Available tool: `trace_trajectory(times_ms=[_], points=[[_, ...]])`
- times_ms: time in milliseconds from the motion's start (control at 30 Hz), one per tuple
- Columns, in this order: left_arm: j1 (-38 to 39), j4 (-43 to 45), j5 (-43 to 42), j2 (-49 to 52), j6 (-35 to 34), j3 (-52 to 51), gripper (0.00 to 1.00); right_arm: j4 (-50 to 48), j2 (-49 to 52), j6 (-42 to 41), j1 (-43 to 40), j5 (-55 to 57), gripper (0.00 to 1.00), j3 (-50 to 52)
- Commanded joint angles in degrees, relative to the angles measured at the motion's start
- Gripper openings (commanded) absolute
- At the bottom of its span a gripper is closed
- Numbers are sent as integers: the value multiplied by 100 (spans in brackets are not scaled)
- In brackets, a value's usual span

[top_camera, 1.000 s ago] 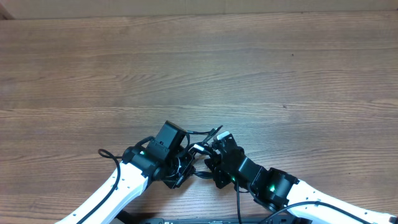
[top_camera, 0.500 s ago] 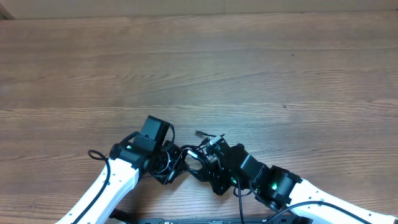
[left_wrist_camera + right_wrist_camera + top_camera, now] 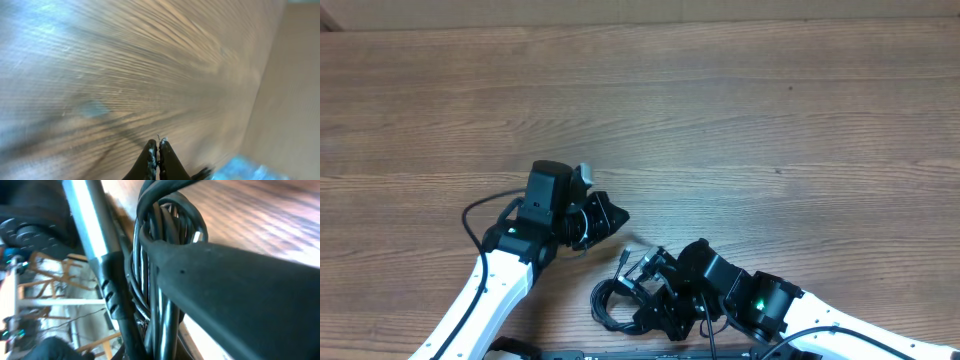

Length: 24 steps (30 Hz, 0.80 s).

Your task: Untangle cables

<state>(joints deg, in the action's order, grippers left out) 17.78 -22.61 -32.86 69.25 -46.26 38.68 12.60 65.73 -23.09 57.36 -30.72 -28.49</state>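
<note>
The cables (image 3: 608,303) are a bundle of thin black loops near the table's front edge, with a small plug (image 3: 624,258) sticking up at the bundle's top. My right gripper (image 3: 640,288) is shut on the bundle. In the right wrist view the black loops (image 3: 160,255) fill the middle of the frame, partly behind a large dark piece (image 3: 235,270); the gripper (image 3: 165,305) is mostly hidden by them. My left gripper (image 3: 608,215) is up and to the left of the bundle, apart from it. In the left wrist view its fingers (image 3: 156,147) are pressed together, holding nothing, above bare wood.
The wooden table (image 3: 720,110) stretches far and to both sides. A thicker black arm wire (image 3: 470,215) loops out beside the left arm. The table's front edge (image 3: 620,352) is close below the bundle. A ridged black plug sleeve (image 3: 112,300) sits left of the loops.
My left gripper has let go of the cables and moved up and away from the front edge. My right gripper has pulled the bundle down and left toward the front edge.
</note>
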Motion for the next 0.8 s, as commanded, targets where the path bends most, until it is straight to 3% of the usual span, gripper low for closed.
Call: trace_trajectory(times_ms=[0,100,167,200,233,267,467,600,767], points=[[-9,-28,-380,-2,1755,35,4,-94,-111,109,-20,-662,4,-9],[-9,-48,-435,-2,2006,35,4,-92,-111,70,-46,-691,4,-9],[-9,-90,-470,-2,2369,35,14,-90,-111,11,-140,-691,4,-9],[-9,-153,-437,-2,2483,35,34,-87,-111,-87,-225,-688,4,-9],[-22,-221,-374,-2,2507,35,88,-76,-111,-122,-317,-691,4,-9],[-59,-299,-251,-2,2490,37,100,-59,-111,-181,-422,-691,4,-9],[-459,-568,-483,-4,2483,37,100,-28,-111,-216,-1139,-835,4,-9],[-619,-575,-1115,-4,3034,37,100,-4,-111,-216,-1491,-977,4,-9],[-614,-870,-1471,-4,3836,37,82,22,-111,-219,-1694,-1204,4,-9]])
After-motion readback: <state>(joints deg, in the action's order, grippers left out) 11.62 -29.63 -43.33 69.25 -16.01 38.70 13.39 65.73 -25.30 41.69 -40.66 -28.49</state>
